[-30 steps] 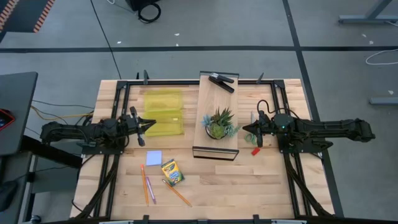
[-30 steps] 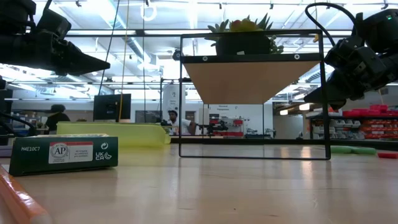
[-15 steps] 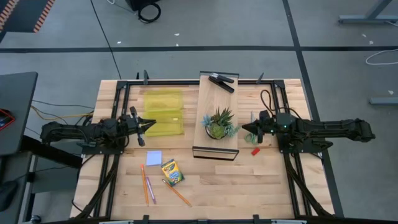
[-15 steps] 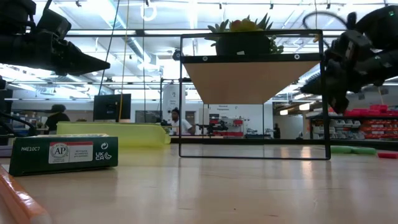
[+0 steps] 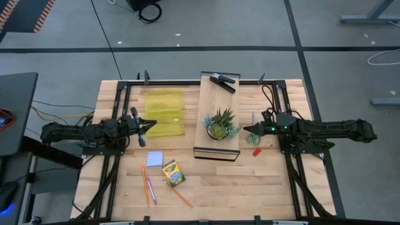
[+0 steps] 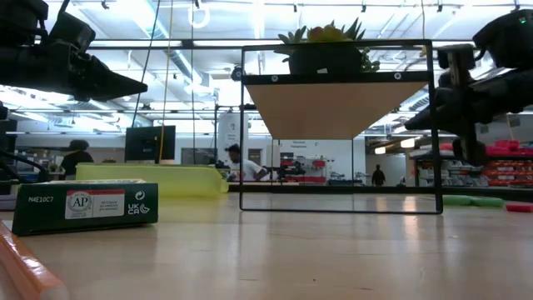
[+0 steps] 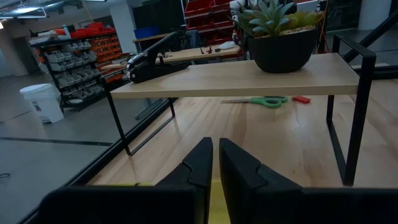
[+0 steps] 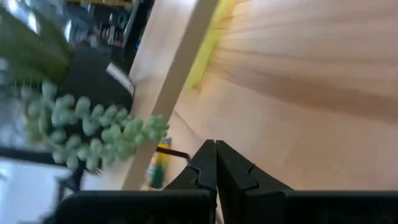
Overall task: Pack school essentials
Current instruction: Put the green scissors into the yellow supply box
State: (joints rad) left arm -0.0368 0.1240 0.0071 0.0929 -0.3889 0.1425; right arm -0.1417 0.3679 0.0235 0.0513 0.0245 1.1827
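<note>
School essentials lie scattered across the lower left of the overhead frame: a pale blue square pad (image 5: 154,158), a yellow-and-green crayon box (image 5: 172,173) just below and right of it, and thin orange and pink pencils (image 5: 147,185) toward the bottom edge. A tiny red block (image 5: 256,151) sits apart, right of centre, just below my right gripper (image 5: 248,131). A yellow open case (image 5: 164,113) rests in the upper left part of the table (image 5: 212,181). My left gripper (image 5: 150,124) hovers at the case's left edge, its fingers nearly together with only a thin slit between them, holding nothing. My right gripper hangs in the air beside a green spiky potted plant (image 5: 220,124), fingers pressed shut on nothing. That plant stands on a small wooden shelf (image 5: 212,94) at centre frame, with a black stapler (image 5: 223,82) at the shelf's upper end. From table level, people show in the room far behind.
</note>
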